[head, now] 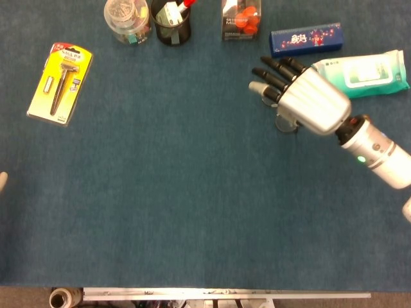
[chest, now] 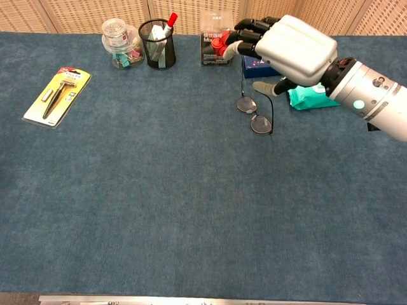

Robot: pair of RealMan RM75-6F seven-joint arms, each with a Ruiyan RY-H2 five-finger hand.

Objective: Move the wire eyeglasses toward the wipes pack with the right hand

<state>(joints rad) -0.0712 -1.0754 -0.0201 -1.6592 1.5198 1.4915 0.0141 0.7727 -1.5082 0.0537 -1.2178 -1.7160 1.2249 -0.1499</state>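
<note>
- Nearest the chest camera lie the thin dark wire eyeglasses (chest: 255, 114), flat on the blue cloth table (chest: 159, 210) with both round lenses up and both temple arms folded out; they sit just beside the teal-and-white wipes pack (chest: 308, 98), on its side toward the middle of the table.
- Right hand (chest: 289, 47), silver-backed with black fingers (chest: 251, 32), hovers above the eyeglasses with fingers stretched out and apart; the chest view shows a clear gap between hand and frames, so it grasps nothing.
- From the head view the same right hand (head: 302, 96) covers most of the eyeglasses (head: 286, 124), only one lens peeking out beneath the palm.
- Left hand: only a pale sliver shows at the table's edge in the head view, so its fingers cannot be judged.
- Beyond the wipes pack, a dark blue printed box (head: 306, 39) lies along the far edge.
- Further from the wipes pack along that edge stand a clear box with red pieces (head: 241, 19), a black mesh pen cup (head: 171, 22) and a clear jar of clips (head: 127, 20).
- Well apart from the wipes pack, at the opposite end, lies a yellow carded tool pack (head: 60, 82).
</note>
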